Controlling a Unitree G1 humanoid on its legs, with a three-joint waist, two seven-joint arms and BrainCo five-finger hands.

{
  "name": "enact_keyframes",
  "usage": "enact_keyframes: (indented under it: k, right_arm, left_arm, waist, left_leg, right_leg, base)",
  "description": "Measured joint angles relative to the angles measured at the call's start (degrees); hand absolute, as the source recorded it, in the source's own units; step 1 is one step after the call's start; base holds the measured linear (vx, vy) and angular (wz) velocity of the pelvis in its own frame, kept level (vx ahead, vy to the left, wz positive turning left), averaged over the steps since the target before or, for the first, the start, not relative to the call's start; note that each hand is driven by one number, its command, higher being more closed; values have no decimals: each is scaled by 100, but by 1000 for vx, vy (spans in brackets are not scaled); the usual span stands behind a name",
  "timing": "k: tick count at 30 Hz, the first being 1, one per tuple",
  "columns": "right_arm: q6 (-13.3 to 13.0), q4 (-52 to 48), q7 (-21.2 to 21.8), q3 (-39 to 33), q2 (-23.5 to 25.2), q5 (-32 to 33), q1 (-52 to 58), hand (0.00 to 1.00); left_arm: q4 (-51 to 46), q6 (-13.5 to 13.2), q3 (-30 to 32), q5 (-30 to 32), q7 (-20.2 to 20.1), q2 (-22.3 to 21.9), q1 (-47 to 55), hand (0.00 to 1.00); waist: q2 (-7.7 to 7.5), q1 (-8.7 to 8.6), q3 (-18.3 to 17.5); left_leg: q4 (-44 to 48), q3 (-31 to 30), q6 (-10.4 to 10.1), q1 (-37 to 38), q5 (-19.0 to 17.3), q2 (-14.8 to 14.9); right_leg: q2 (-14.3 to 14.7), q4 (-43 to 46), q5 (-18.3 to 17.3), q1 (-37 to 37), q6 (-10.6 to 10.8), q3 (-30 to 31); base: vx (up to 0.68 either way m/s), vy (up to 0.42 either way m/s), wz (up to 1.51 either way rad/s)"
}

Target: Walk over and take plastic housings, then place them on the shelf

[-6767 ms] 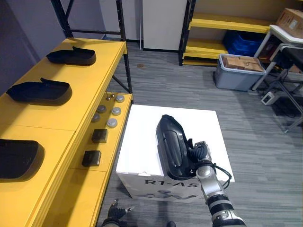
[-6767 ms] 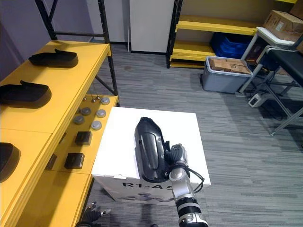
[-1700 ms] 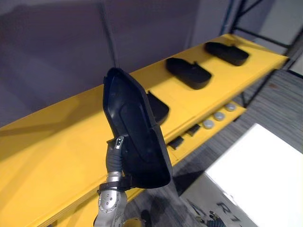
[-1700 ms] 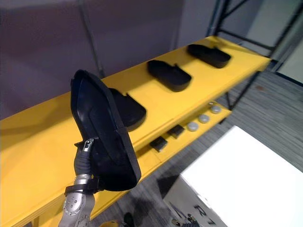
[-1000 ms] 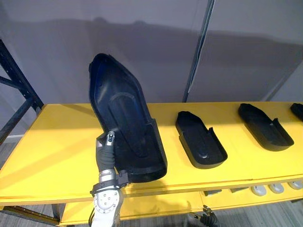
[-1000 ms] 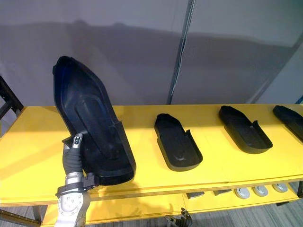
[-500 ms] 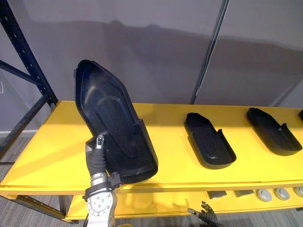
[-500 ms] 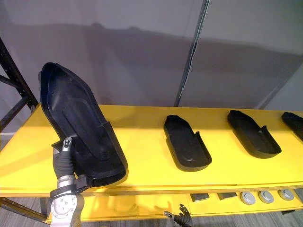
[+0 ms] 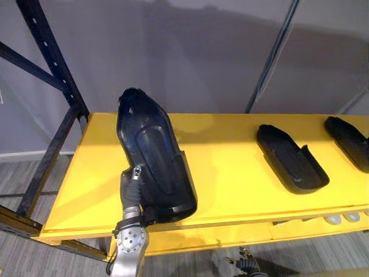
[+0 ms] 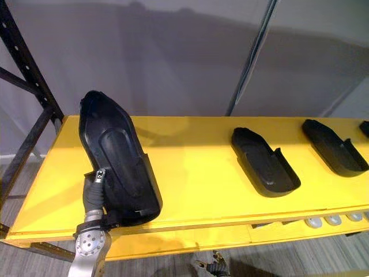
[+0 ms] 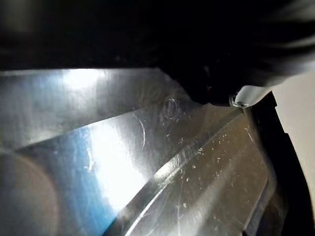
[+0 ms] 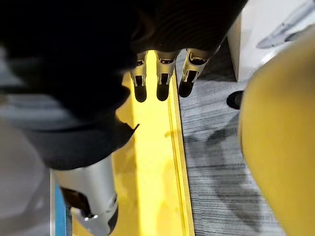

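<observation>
My left hand point(image 9: 131, 190) is shut on the near end of a large black plastic housing point(image 9: 151, 153), with the thumb against its hollow inside. The housing leans tilted over the left part of the yellow shelf point(image 9: 230, 167), its heel low near the front edge and its pointed tip raised toward the wall. I cannot tell whether the heel touches the shelf. The left wrist view shows the housing's glossy inner surface point(image 11: 147, 172) from very close. My right hand point(image 12: 164, 78) hangs low beside me with straight fingers, holding nothing, and also shows below the shelf edge point(image 10: 210, 265).
Three more black housings point(image 9: 291, 158) point(image 9: 349, 135) lie on the shelf to the right. A black rack upright point(image 9: 52, 63) stands at the shelf's left end and a grey post point(image 9: 277, 52) behind it. Small round grey parts point(image 9: 346, 218) sit on the lower shelf.
The camera has swung, so the shelf sits further right in view. My left hand has brought the housing down and tipped it flatter over the shelf.
</observation>
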Motion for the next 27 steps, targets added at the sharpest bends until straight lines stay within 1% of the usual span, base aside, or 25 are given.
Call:
enact_keyframes:
  k: [1,2,3,4,6,8,9,12,13,17,21,23,24,26,27]
  right_arm:
    - [-17,-11,-5,18,-19,9,25,0]
    - [-16,-11,-7,18,-33,20,22,0]
    - [-17,23,-7,13,-117,25,29,0]
    - [-17,31,-7,12,-179,26,82,0]
    - [-17,2,-15,-3,-176,52,130,0]
    - [-17,3,-37,-4,-135,51,179,0]
    - [-17,5,-38,-6,-119,47,179,0]
    - [-17,11,-38,-6,-84,46,194,0]
    - [-17,13,-37,-10,-66,45,194,0]
    - [-16,28,-37,-100,-19,43,188,0]
    - [-16,87,-35,-98,-25,41,171,0]
    - [-15,196,-26,-99,-50,18,158,0]
    - [-15,253,-19,-99,-71,15,143,0]
    - [-8,409,15,-99,-195,-6,103,0]
    - [-7,452,32,-99,-232,-10,101,0]
  left_arm:
    - [-13,-1,44,0,36,-22,-1,100]
    - [-19,-1,45,2,48,-25,-2,100]
    - [-12,15,-1,20,45,-24,15,100]
    - [-14,15,-36,121,21,-27,60,100]
    - [-21,17,-41,167,-17,-30,99,100]
    - [-33,17,-45,167,-85,-29,100,100]
    - [-38,17,-35,166,-108,-31,118,100]
    - [-137,17,11,164,-137,-48,308,100]
    - [-187,17,16,164,-161,-44,386,100]
    - [-186,18,20,171,-193,-43,397,100]
    - [-152,25,119,178,-190,-38,397,100]
    - [43,68,230,202,-201,42,371,100]
    - [162,94,255,213,-204,85,329,100]
    - [677,282,349,238,-243,269,58,100]
    - [813,318,366,246,-243,314,-17,100]
  waist:
    - [-18,-12,-9]
    - [-35,-14,-13]
    - [3,-29,5]
    - [71,-3,-30]
    - [90,-23,-43]
    - [74,-14,-90]
    - [81,-10,-95]
    - [95,-1,-198]
    - [107,2,-254]
    - [100,-9,-286]
    - [114,-2,-300]
    - [175,2,-383]
    - [179,0,-419]
    - [272,-8,-436]
    - [302,-14,-435]
  left_leg:
    - [-6,7,10,25,-6,-81]
    - [-9,-10,19,19,-8,-166]
    - [-29,-61,40,32,-22,-253]
    - [-79,-106,10,36,27,-254]
    - [-102,-184,-18,43,104,-231]
    - [-145,-235,-41,56,132,-186]
    - [-208,-219,-46,127,145,-159]
    - [-387,-84,-47,321,162,-111]
    - [-487,17,-37,395,190,-99]
    - [-726,59,0,530,312,-142]
    - [-925,50,37,640,459,-196]
    - [-1115,50,-3,663,605,-202]
    - [-1202,46,-5,676,659,-207]
    - [-1559,44,-22,775,900,-217]
    - [-1646,45,-20,799,960,-221]
  right_leg:
    - [283,257,-504,3,-107,191]
    - [315,240,-682,26,-232,242]
    - [298,209,-790,49,-239,332]
    - [314,192,-791,63,-245,304]
    - [333,174,-789,145,-275,201]
    - [395,98,-767,195,-310,199]
    - [428,-21,-726,283,-352,206]
    - [498,-333,-559,465,-359,323]
    - [522,-535,-415,524,-361,381]
    - [502,-1091,-61,756,-348,392]
    - [473,-1426,131,933,-355,379]
    - [490,-1592,229,950,-380,361]
    - [497,-1651,274,956,-377,357]
    - [541,-1827,448,976,-392,339]
    - [550,-1862,489,976,-404,335]
  base:
    - [-56,-58,0]
    - [-37,-77,13]
    - [-15,-52,19]
    - [6,-43,19]
    - [60,-55,22]
    - [70,-47,13]
    - [88,-4,-9]
    - [86,43,-24]
    - [75,63,-30]
    - [31,100,-14]
    - [-21,59,0]
    - [-69,3,1]
    - [-74,-17,1]
    - [-109,-17,2]
    - [-147,-13,-4]
